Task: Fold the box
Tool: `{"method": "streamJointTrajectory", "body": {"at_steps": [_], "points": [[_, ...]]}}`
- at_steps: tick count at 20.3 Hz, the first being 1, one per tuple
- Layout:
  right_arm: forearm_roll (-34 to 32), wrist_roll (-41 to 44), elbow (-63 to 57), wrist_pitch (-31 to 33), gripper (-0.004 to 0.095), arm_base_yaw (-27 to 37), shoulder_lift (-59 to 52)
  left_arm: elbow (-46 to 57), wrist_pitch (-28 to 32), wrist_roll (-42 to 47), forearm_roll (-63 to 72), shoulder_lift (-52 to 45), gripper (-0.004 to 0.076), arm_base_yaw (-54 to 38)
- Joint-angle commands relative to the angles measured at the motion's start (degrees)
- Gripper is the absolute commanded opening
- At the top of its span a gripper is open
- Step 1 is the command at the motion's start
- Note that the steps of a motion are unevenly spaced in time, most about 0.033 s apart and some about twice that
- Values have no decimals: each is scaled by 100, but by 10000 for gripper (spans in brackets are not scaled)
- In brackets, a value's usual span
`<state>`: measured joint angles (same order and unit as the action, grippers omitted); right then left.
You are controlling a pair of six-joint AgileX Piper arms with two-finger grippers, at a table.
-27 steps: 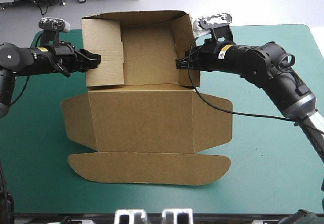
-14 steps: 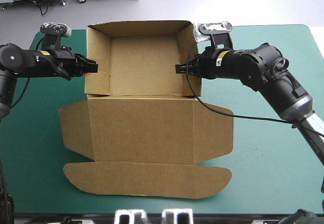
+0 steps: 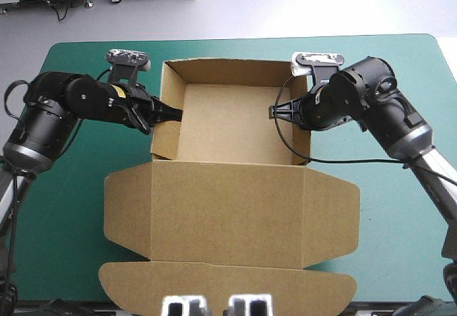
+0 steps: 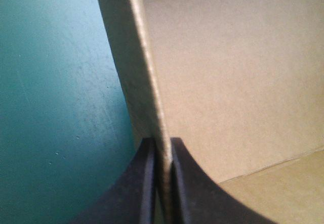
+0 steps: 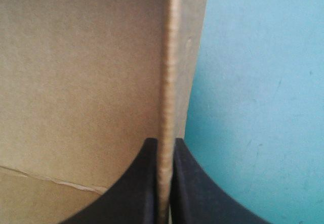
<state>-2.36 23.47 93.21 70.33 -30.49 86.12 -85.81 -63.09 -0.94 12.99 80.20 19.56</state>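
Box [image 3: 235, 127]: open tray held above teal-green tabletop [image 3: 71, 209], lid flat toward near edge. My left jaws pinch left wall [image 4: 144, 82]; my right jaws pinch right wall [image 5: 169, 57].

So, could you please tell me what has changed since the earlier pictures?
The box has moved toward the table's right and near edges; its left wall flap, earlier leaning inward, now stands upright. The left gripper has closed and the right gripper stays shut on its side walls; the lid stays flat.
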Motion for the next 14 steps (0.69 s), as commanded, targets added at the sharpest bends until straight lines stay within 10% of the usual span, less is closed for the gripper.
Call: {"method": "streamJointTrajectory", "body": {"at_steps": [1,14], "points": [[512,-232,189,122,0,119,99,-159,298,455,290,203,-10,365],[1724,-954,189,18,-1,686,1557,-159,-173,1061,-344,1901,-10,365]]}}
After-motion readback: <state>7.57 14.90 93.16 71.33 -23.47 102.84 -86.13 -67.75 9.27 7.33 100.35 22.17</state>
